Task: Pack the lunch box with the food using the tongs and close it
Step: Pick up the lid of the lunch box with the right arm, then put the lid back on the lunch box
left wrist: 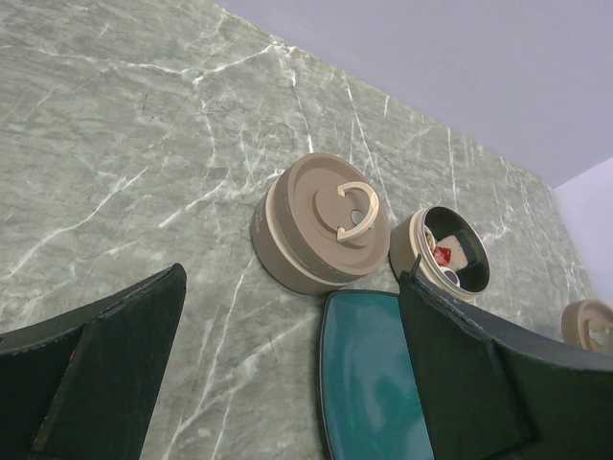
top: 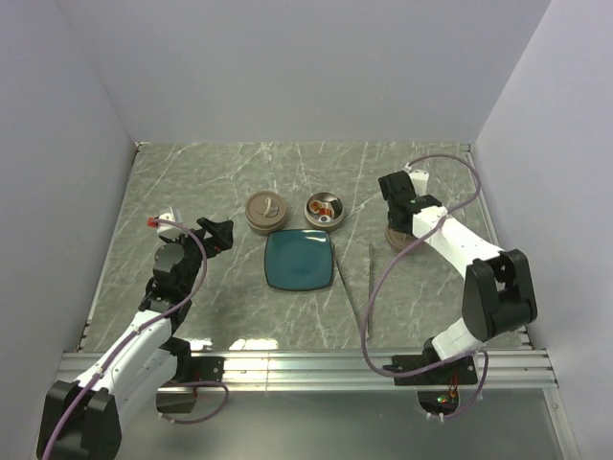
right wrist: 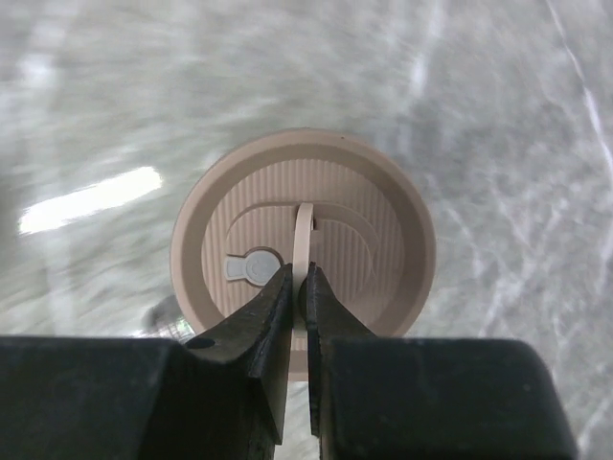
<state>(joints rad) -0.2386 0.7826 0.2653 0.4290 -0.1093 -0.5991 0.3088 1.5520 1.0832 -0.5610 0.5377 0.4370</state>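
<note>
The lunch box shows as round tan parts. One tier (top: 265,212) (left wrist: 321,222) is capped by a lid with a loop handle. The open tier (top: 324,212) (left wrist: 450,251) beside it holds the food (top: 326,206) (left wrist: 442,254), with red, orange and white pieces showing. A separate tan lid (top: 395,239) (right wrist: 383,249) (left wrist: 589,326) is held up at the right. My right gripper (top: 400,222) (right wrist: 299,278) is shut on that lid's upright loop handle. The tongs (top: 370,287) lie on the table right of the plate. My left gripper (top: 218,233) (left wrist: 292,287) hangs open and holds nothing, left of the plate.
A dark teal square plate (top: 300,260) (left wrist: 369,383) sits bare in front of the two tiers. Grey walls close in the marble table (top: 192,182) on three sides. A metal rail (top: 306,364) runs along the near edge.
</note>
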